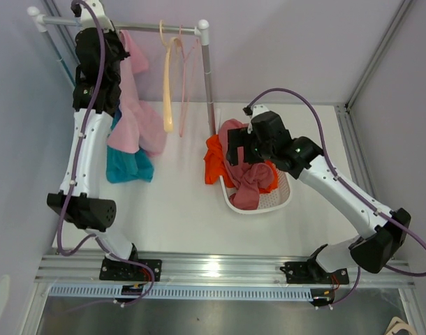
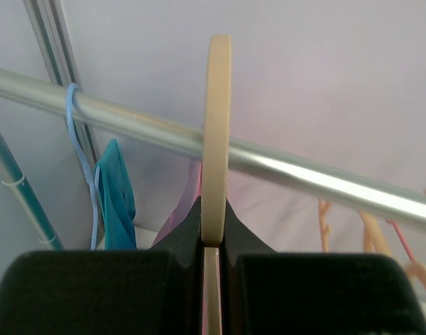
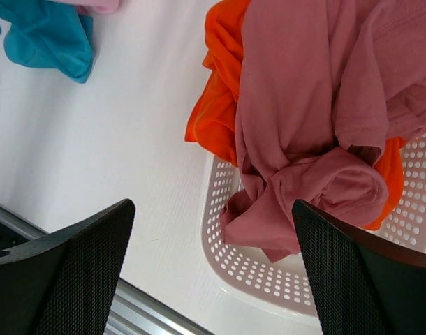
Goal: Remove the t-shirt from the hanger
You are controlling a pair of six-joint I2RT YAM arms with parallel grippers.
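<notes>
Pinching the hook of the cream hanger in the left hand, fingers shut tight on it, right where hooked over the rail. Hung just below that hand: the pink t-shirt, and lower down a teal shirt. Held the right hand wide apart and empty above a white basket, heaped with a mauve garment and an orange garment, on the table.

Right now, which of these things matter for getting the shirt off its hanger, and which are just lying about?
In the job: left gripper, shut on the cream hanger; pale pink t-shirt; rail.
Lying about: teal garment; empty hanger; perforated basket; rose garment; orange garment; open right gripper.
</notes>
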